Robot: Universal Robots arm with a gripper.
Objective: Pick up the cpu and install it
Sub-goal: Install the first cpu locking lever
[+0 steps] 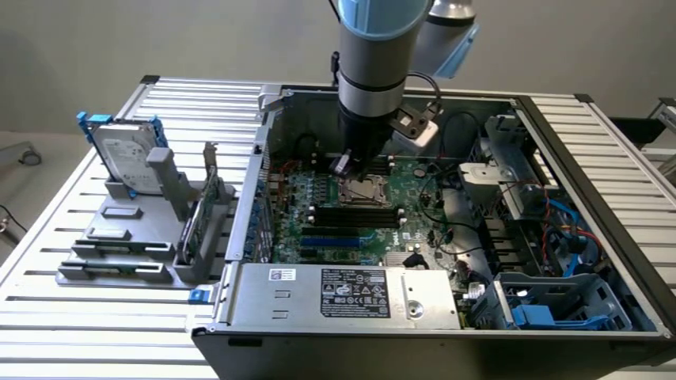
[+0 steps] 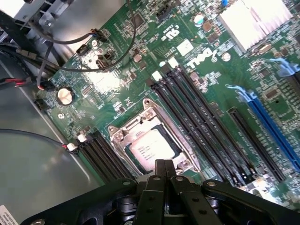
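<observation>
Gripper (image 2: pixel 164 165) fingers pressed together — empty — just above the cpu (image 2: pixel 152 146) seated in its socket (image 2: pixel 140 117).

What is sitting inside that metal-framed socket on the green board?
The cpu, a flat silver-grey square with printed markings, lies inside the socket frame on the motherboard. The shut tool covers the socket's near edge, so that part cannot be seen.

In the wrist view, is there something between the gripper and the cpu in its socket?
No. In the wrist view the shut gripper sits just above the cpu, which lies inside the socket frame. Nothing lies between them.
</observation>
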